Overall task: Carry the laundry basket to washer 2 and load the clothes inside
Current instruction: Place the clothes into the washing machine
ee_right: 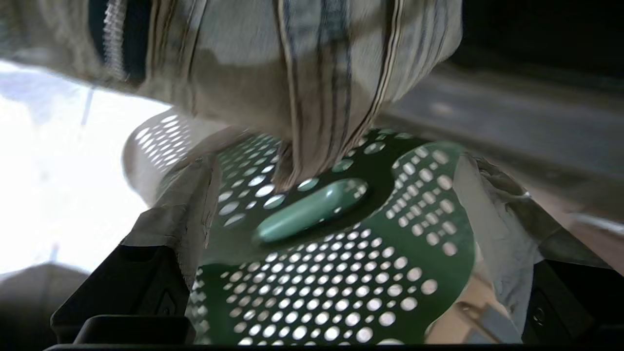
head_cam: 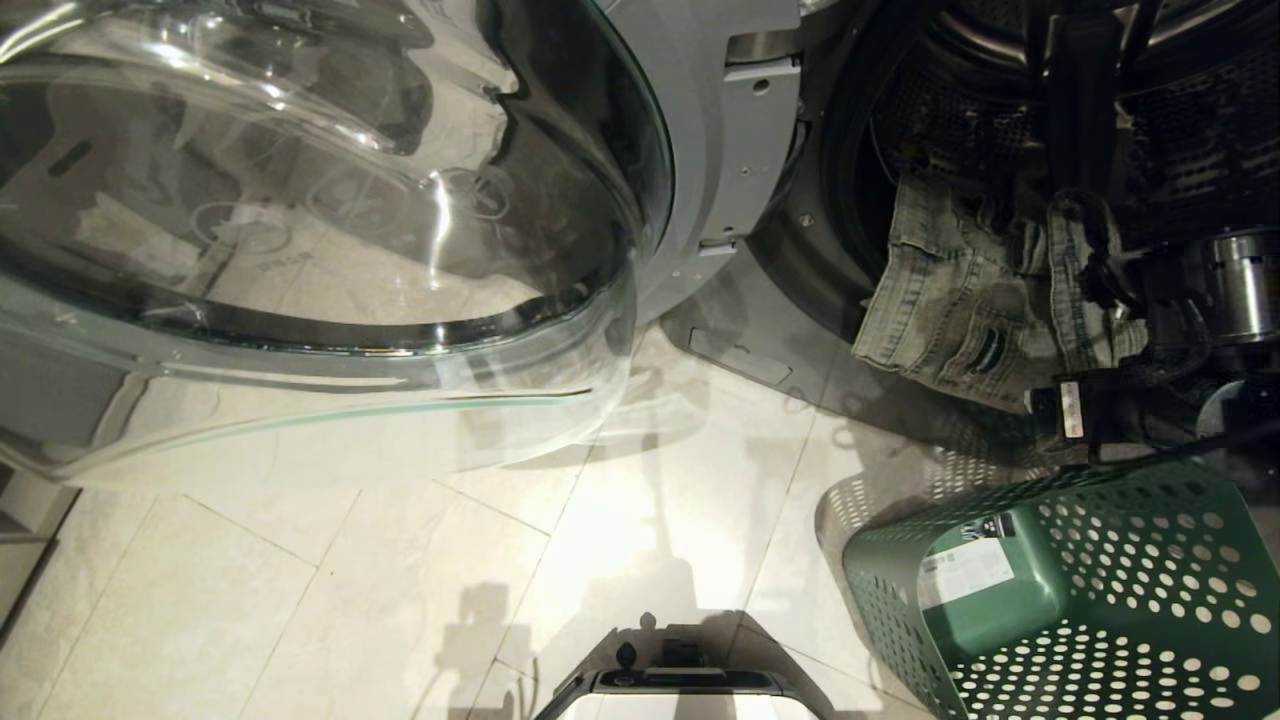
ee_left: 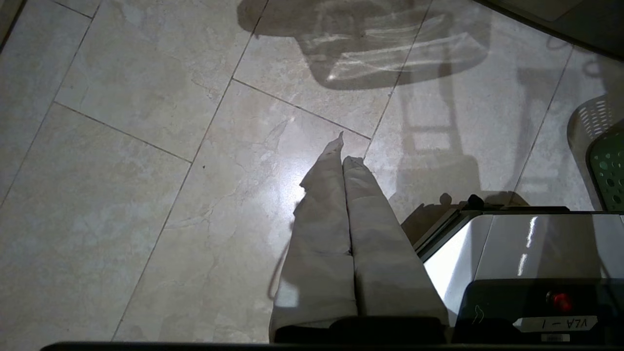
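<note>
Right gripper [ee_right: 321, 234], fingers spread wide, hangs over green laundry basket [head_cam: 1090, 600] beneath jeans [head_cam: 960, 300] draped from washer [head_cam: 830, 200] mouth; left gripper [ee_left: 343, 165] pressed shut, pointing at tiled floor [ee_left: 146, 170].

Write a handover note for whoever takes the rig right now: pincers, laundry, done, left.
Left pincer: shut, empty, parked over the floor tiles.
Right pincer: open, holding nothing, above the green basket.
Jeans: draped over the washer's drum lip, partly hanging out; door open.
Done: basket set at the washer, jeans partly out.
Left: pull jeans fully out into the basket; basket looks empty.
</note>
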Available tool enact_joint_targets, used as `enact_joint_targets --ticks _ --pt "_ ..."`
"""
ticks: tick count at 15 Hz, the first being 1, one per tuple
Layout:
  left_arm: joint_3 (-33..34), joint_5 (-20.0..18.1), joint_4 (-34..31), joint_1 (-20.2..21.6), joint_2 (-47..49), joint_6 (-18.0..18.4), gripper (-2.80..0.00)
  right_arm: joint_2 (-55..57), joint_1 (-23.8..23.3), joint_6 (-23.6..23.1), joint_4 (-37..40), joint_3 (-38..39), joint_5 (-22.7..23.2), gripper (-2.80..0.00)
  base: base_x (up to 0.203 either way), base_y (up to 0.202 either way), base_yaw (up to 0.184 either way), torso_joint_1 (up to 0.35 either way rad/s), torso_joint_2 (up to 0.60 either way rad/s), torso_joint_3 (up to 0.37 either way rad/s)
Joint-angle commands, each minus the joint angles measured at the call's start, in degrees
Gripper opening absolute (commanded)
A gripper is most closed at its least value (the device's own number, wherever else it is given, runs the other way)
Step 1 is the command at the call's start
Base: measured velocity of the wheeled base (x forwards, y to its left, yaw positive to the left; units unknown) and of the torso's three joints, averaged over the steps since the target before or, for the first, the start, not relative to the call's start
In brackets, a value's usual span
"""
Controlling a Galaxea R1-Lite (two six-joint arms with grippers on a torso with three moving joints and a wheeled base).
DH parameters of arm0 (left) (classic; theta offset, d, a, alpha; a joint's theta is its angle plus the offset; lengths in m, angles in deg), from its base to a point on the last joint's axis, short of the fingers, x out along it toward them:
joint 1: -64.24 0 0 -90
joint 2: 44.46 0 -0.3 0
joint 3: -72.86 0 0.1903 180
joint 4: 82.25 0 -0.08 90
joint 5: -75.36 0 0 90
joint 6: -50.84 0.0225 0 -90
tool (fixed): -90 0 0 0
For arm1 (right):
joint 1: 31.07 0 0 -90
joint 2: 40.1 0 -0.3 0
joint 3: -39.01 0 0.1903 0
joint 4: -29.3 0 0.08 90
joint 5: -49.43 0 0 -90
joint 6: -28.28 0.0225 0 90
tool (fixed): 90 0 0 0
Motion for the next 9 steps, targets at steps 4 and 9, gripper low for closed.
enact_joint_targets --ticks 4,9 --pt "0.09 0.00 0.00 -0.01 -0.01 0.00 -2.80 3.99 -0.29 0.38 -1.14 0.13 -2.19 0.00 0.000 0.000 0.000 0.000 0.00 0.000" --pt "0.09 0.00 0.00 0.04 -0.01 0.00 -2.80 8.19 -0.07 0.45 -7.45 -0.26 -7.11 0.00 0.000 0.000 0.000 0.000 0.00 0.000"
